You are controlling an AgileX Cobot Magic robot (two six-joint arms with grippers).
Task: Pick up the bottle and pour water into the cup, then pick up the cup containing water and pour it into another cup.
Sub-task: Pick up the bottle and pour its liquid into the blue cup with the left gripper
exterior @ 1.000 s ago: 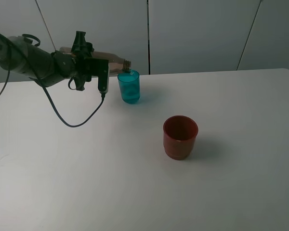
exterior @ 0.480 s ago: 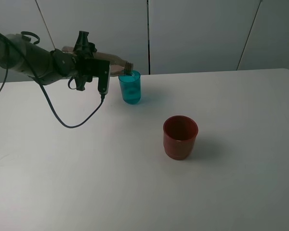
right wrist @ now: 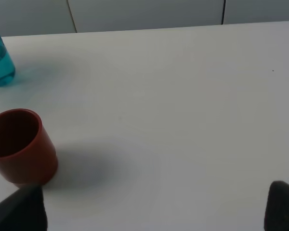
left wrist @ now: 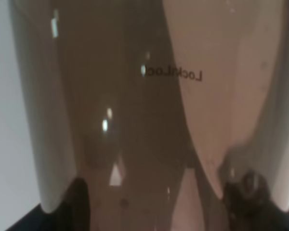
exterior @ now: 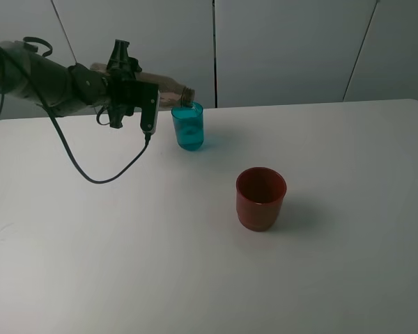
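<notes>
Raised a little since a second ago, the left gripper point(exterior: 135, 93) is tipping the bottle point(exterior: 168, 88) more steeply at the teal cup point(exterior: 187, 126).
Its fingers are pinching the bottle's body from both sides, and the bottle is lying nearly level in the air, its open neck dipping to the teal cup's rim. That cup is standing upright near the back of the table point(exterior: 334, 250), with water showing in its lower part. Well apart and nearer the front, the red cup point(exterior: 260, 198) is standing upright. Over the table, the right gripper point(right wrist: 151, 211) is hanging with fingers spread, gripping nothing.
</notes>
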